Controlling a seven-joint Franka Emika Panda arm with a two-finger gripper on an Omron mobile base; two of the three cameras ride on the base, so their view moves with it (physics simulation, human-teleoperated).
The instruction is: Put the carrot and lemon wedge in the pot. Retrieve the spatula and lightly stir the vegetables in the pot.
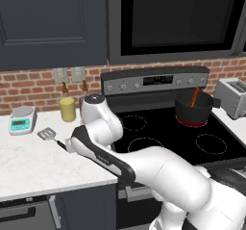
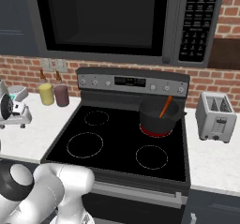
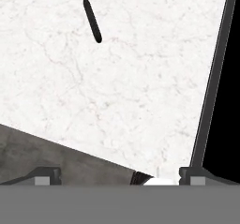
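The black pot stands on the stove's back right burner. The orange carrot leans inside it, its end poking above the rim. The lemon wedge is hidden. On the white counter left of the stove lies the spatula. Its black handle shows at the top of the hand view, far ahead of the fingertips. My gripper hovers open over the bare counter near its front edge, with nothing between its fingers.
A kitchen scale, a yellow bottle and a dark red bottle stand at the back of the left counter. A toaster sits right of the stove. The stove's dark edge runs along the right.
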